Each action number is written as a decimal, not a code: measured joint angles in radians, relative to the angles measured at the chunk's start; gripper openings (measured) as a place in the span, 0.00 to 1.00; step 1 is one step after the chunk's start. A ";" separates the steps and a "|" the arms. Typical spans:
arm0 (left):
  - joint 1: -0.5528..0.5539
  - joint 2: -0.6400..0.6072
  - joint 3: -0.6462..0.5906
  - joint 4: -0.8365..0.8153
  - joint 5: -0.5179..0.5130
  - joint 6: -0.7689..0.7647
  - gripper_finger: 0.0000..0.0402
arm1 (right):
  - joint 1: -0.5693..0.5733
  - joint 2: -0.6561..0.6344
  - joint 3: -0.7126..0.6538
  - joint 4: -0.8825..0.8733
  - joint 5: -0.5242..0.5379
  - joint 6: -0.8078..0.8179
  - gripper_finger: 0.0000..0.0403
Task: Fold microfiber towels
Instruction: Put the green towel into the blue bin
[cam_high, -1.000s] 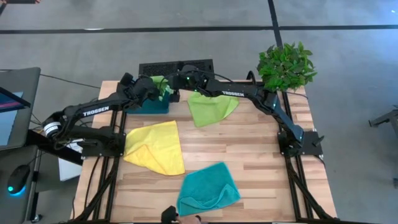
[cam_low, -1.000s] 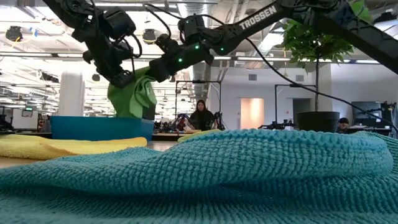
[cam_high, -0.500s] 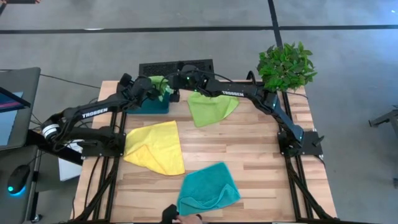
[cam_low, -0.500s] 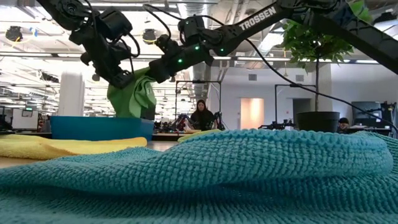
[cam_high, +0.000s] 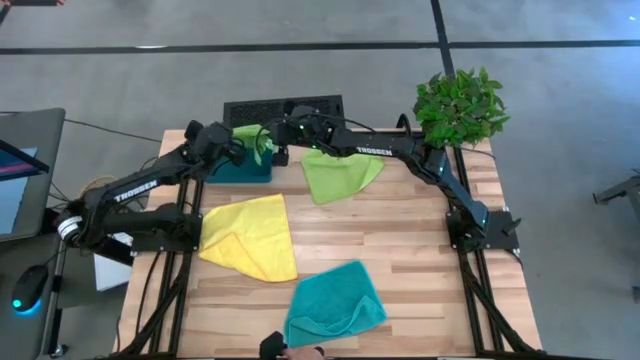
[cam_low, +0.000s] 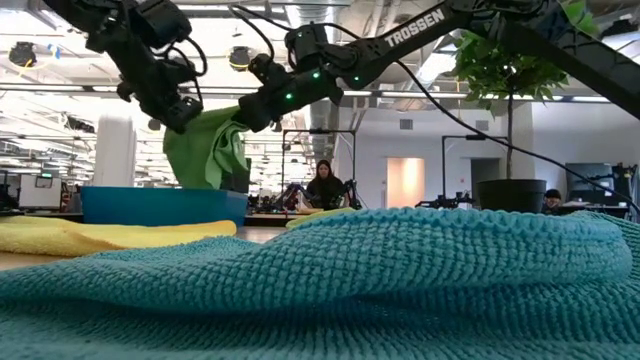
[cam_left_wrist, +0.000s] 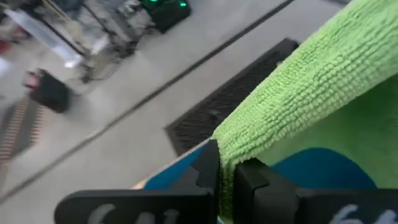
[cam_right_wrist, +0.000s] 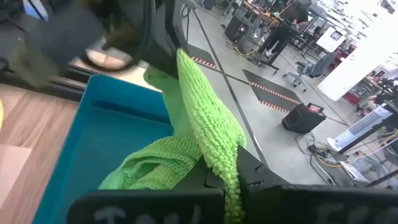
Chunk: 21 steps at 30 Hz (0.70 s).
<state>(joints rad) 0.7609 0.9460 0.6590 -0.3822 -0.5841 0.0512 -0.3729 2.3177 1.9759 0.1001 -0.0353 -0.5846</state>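
Observation:
A lime green microfiber towel (cam_low: 205, 152) hangs between my two grippers above the dark-teal tray (cam_low: 160, 205) at the table's far left. My left gripper (cam_low: 180, 120) is shut on one end of its upper edge, my right gripper (cam_low: 250, 112) on the other end. The towel's lower part bunches down into the tray (cam_right_wrist: 118, 140). A second lime green towel (cam_high: 340, 172), a yellow towel (cam_high: 250, 235) and a teal towel (cam_high: 335, 305) lie loosely crumpled on the wooden table. My left gripper pinches the towel's upper edge (cam_left_wrist: 239, 146) between its two fingers, slanting down from the table's left. The edge runs taut from the fingers toward the other gripper. One layer or several, I cannot tell. My right gripper pinches a folded ridge of the towel's upper edge (cam_right_wrist: 217, 158) between its two fingers, coming nearly level from the table's right. The cloth runs from the fingers toward the left gripper, and the rest hangs down into the tray.
A potted plant (cam_high: 460, 105) stands at the far right corner. A dark grille (cam_high: 285, 107) lies on the floor beyond the far edge. People sit in the room behind the table (cam_low: 323, 185). Bare wood (cam_high: 420, 250) shows along the right side.
My left gripper has turned a little, nearly in place, still shut on the towel. The towel's upper edge has been drawn out wider and tauter between the two grippers. My right gripper has kept still.

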 joint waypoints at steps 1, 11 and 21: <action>0.007 -0.026 0.000 -0.014 0.019 -0.009 0.00 | 0.001 0.000 0.000 0.000 0.000 0.000 0.03; 0.016 -0.219 -0.012 -0.086 0.121 -0.032 0.00 | 0.004 -0.005 0.002 0.031 -0.042 0.000 0.03; 0.016 -0.236 -0.223 0.182 0.132 0.025 0.00 | 0.004 -0.005 -0.001 0.004 -0.050 -0.014 0.03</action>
<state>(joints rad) 0.7773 0.7101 0.4355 -0.2003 -0.4518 0.0758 -0.3691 2.3131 1.9747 0.1036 -0.0852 -0.5991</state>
